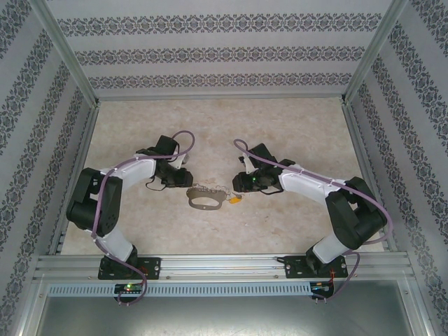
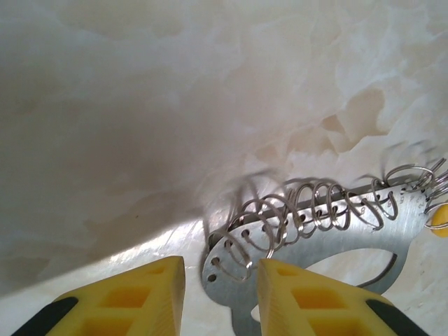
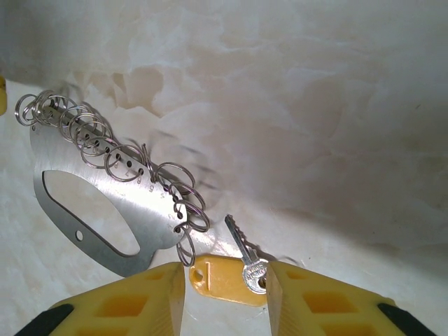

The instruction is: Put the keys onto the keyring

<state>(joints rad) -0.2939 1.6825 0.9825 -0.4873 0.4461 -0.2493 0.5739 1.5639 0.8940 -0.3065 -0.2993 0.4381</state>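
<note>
The left gripper point(image 2: 220, 269) stood open, and the perforated end of the keyring point(image 2: 392, 225), a flat steel plate strung with split rings point(image 2: 308, 206), lay between its yellow fingers point(image 2: 150, 294). The right gripper point(image 3: 225, 269) was open too. A single key point(image 3: 238, 238) on a yellow tag point(image 3: 217, 280) lay between its fingertips, just beside the plate's other end.

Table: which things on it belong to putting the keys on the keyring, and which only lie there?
For the job:
- key
- split rings, set along the metal plate

Only lying there:
- yellow tag, beside the key's head
</note>
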